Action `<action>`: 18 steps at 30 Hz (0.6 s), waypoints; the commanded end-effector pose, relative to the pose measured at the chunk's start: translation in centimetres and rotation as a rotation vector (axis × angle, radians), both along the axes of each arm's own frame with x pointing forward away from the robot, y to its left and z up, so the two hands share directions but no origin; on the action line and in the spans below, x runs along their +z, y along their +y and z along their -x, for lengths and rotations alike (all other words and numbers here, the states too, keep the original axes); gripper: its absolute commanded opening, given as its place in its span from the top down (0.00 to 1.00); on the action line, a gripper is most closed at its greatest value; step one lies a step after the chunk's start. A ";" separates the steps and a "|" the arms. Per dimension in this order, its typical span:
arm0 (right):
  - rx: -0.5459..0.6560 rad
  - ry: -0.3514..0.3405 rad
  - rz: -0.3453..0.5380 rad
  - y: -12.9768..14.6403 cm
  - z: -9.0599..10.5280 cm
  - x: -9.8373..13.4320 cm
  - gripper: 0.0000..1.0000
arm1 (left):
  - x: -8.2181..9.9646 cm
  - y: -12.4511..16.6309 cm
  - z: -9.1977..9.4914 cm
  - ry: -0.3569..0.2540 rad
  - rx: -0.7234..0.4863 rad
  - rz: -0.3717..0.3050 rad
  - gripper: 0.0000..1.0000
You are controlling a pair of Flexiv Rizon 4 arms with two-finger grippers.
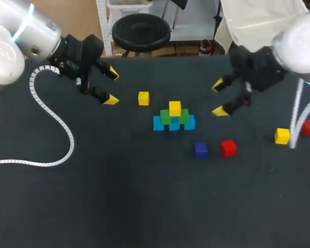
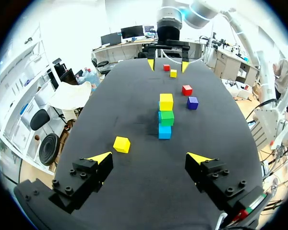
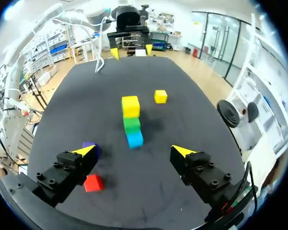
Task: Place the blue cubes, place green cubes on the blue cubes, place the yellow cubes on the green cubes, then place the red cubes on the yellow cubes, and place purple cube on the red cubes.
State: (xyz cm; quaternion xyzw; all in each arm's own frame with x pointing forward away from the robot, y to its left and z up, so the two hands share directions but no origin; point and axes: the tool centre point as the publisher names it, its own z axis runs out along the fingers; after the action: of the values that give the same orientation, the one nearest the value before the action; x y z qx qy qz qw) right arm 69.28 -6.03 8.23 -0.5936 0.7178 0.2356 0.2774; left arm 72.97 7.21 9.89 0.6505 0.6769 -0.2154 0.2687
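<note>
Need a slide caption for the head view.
Left tool and right tool, open, flank a blue-green-yellow cube pyramid.

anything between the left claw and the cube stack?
One loose yellow cube, between the left claw and the stack, touching neither. Nothing else there. It shows in the head and left wrist views.
</note>
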 end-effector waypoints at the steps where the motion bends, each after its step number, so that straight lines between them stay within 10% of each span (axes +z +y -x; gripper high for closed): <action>1: -0.063 -0.077 -0.060 -6.2 3.6 0.5 0.00 | 0.0 0.1 -0.1 0.001 -0.002 -0.001 0.00; 18: -0.136 0.014 -0.023 -10.9 2.4 -1.6 0.00 | 0.0 0.1 -0.1 0.001 -0.002 -0.001 0.00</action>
State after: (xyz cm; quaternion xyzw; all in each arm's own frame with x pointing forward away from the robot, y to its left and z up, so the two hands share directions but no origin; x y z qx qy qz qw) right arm 66.38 -17.18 6.69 -0.5375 0.7558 0.2264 0.2977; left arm 72.97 7.22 9.90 0.6505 0.6770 -0.2153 0.2687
